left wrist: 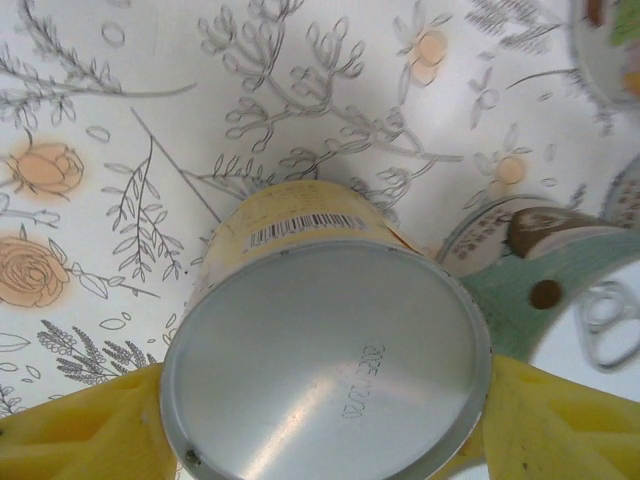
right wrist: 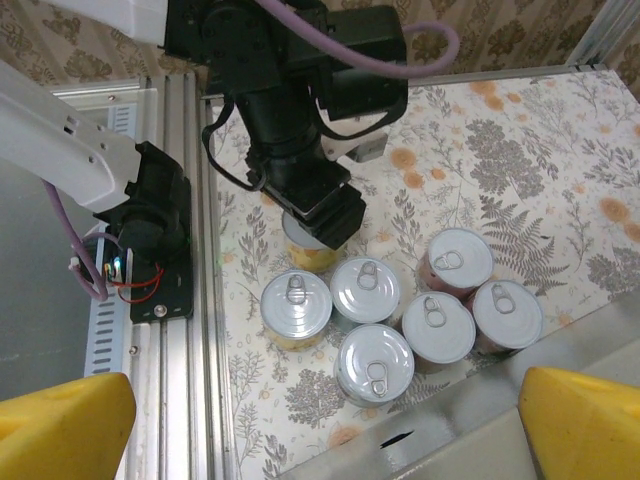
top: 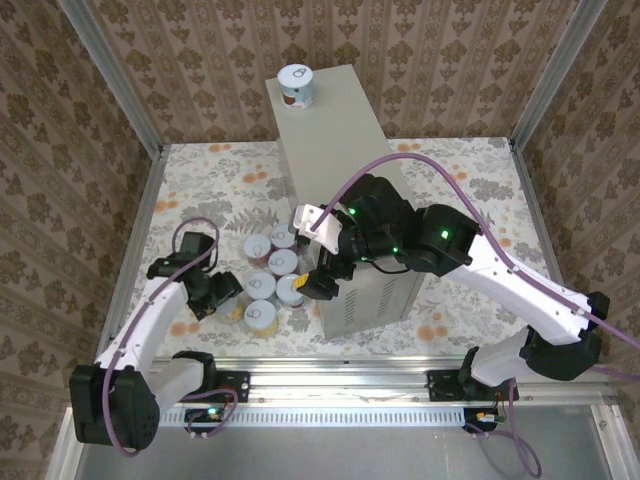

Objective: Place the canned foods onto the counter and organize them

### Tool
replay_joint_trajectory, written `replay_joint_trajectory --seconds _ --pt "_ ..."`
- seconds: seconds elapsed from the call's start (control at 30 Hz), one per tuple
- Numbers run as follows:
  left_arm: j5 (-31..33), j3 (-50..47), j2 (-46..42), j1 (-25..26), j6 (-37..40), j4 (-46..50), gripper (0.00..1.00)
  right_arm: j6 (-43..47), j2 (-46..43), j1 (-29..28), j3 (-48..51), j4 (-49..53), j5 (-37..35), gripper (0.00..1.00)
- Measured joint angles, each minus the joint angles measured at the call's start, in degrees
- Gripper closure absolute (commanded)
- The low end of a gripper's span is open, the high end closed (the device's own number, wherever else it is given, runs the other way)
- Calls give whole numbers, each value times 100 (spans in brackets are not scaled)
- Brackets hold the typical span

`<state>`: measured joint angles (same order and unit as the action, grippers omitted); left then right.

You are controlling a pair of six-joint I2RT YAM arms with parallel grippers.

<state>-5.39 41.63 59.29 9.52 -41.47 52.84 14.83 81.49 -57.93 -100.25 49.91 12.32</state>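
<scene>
Floral cloth (left wrist: 80, 200) below: yellow can (left wrist: 325, 360) stands upside-down, axis upright, clamped by left gripper (left wrist: 325, 425); right gripper (right wrist: 320, 425) gapes wide, empty.

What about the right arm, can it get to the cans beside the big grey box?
Probably yes. The right gripper hangs open above the cans, with nothing in between. The left gripper holds just the yellow can.

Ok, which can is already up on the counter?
The lone can standing at the counter's far end; the others are down on the floral cloth.
</scene>
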Motion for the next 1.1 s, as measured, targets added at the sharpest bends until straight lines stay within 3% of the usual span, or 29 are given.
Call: replay_joint_trajectory --seconds 0.23,0.33,0.53,0.7,0.77,1.1 --pt "48 1327 52 -144 658 264 67 0 0 0 2 -15 -2 0" --pt "72 1799 79 -177 890 396 66 0 0 0 4 -52 -2 0" --pt "48 2122 107 -249 1228 634 30 -17 -20 0 90 -151 -4 0" --pt "-68 1609 284 -249 1279 638 14 -68 -173 0 223 -216 -4 0" --pt "-85 1373 365 -249 1248 597 2 -109 -249 0 260 -245 -4 0" --pt "-87 817 737 -216 1143 13 0 -188 -474 0 531 -363 -11 0"
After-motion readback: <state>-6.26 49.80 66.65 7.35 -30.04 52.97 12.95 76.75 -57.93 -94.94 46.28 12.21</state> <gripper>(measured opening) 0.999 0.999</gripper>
